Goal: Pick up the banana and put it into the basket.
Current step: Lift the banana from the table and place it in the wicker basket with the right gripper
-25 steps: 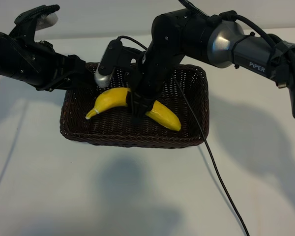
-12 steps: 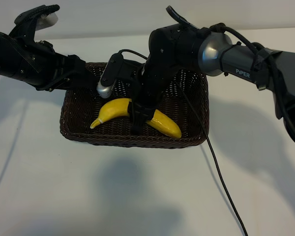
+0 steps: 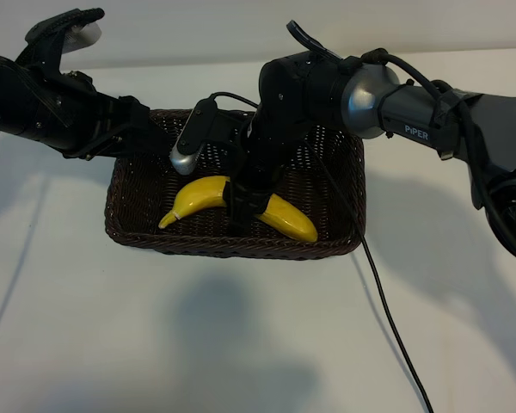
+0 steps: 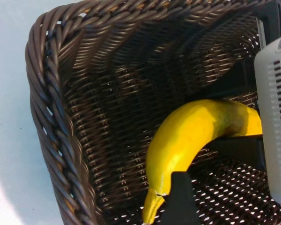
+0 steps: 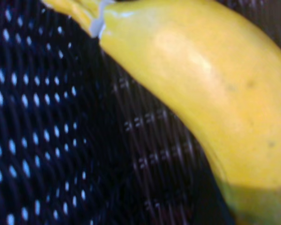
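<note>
The yellow banana (image 3: 208,194) is inside the dark-brown woven basket (image 3: 335,245), low over or on its floor; I cannot tell which. My right gripper (image 3: 242,205) reaches down from above and is shut on the banana's middle, one dark finger on each side. The left wrist view shows the banana (image 4: 192,136) with its pale stem pointing at the basket wall (image 4: 51,117). The right wrist view is filled by the banana (image 5: 210,89) over the weave. My left gripper (image 3: 148,131) hovers open at the basket's far left corner, holding nothing.
The basket stands on a white tabletop (image 3: 241,344). A black cable (image 3: 387,327) trails from the right arm across the table in front of the basket. The right arm's grey wrist camera (image 3: 183,155) hangs over the basket's left half.
The right arm has sunk lower with the banana, bringing it down towards the basket floor and slightly nearer the front wall. The left arm has not moved.
</note>
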